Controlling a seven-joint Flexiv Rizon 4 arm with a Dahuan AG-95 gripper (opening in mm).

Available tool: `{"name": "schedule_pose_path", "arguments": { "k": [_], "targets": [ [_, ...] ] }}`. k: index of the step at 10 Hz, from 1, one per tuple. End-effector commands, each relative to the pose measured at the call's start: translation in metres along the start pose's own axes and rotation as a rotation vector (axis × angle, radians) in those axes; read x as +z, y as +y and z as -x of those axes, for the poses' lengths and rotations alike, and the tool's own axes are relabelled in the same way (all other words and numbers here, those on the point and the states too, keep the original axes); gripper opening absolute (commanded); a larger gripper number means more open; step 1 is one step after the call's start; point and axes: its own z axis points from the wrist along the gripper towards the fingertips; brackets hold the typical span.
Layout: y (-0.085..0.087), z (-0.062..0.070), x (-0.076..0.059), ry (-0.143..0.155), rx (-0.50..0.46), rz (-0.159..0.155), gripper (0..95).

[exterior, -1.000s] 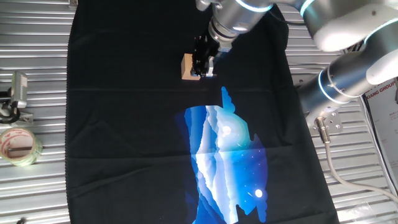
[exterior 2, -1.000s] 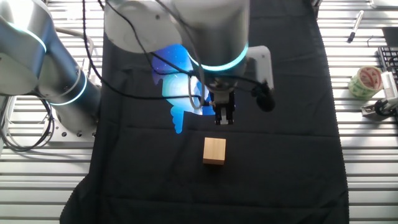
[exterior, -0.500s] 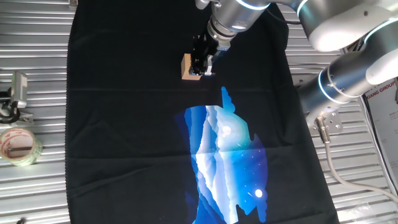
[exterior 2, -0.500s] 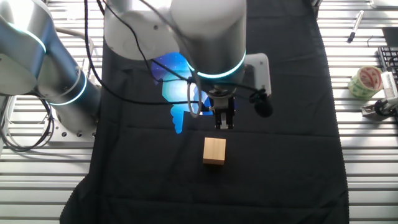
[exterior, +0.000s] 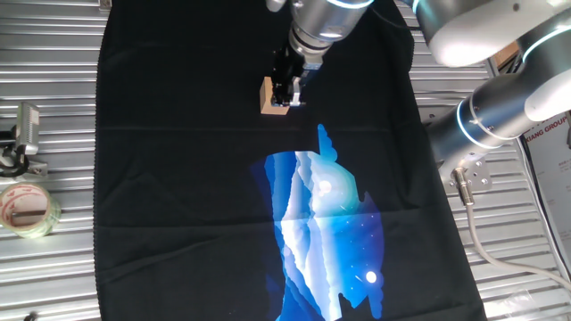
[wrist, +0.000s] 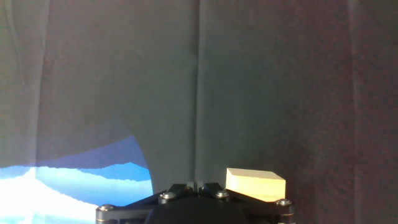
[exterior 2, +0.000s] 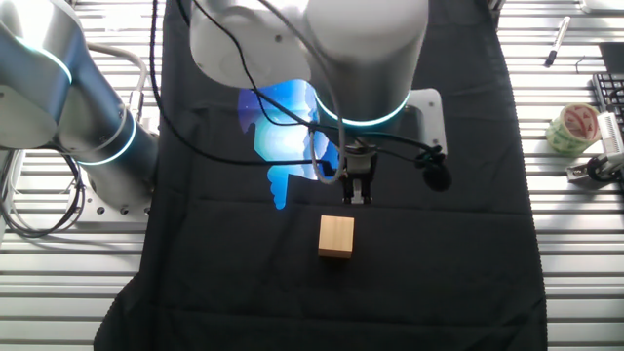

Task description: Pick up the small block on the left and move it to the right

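Note:
The small block (exterior: 270, 96) is a light-tan wooden cube resting on the black cloth (exterior: 178, 178). It appears low and centre in the other fixed view (exterior 2: 336, 237), and at the bottom edge of the hand view (wrist: 255, 185). My gripper (exterior 2: 357, 198) hangs above the cloth, just behind the block in the other fixed view and apart from it. In the one fixed view the gripper (exterior: 289, 93) partly overlaps the block's right side. In the hand view the fingertips (wrist: 194, 185) sit pressed together with nothing between them, and the block lies to their right.
The cloth carries a blue and white print (exterior: 326, 214) near its middle. A roll of clear tape (exterior: 27, 208) and a metal tool (exterior: 22, 134) lie on the slatted metal table beside the cloth. The tape (exterior 2: 570, 127) and a pen (exterior 2: 558, 39) are at the right of the other fixed view.
The gripper has shifted a little toward the block and slightly lower, staying shut. The block has not moved.

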Motion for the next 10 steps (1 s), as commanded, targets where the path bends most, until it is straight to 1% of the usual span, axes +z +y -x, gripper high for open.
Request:
{"name": "schedule_pose_path", "arguments": {
  "k": [1, 6, 10],
  "targets": [
    [0.0007, -0.0016, -0.0040, 0.047, 0.005, 0.006, 0.0],
    [-0.0006, -0.0018, -0.0054, 0.064, 0.006, 0.004, 0.0],
    [-0.0008, -0.0015, -0.0054, 0.062, 0.008, 0.005, 0.0]
  ]
}}
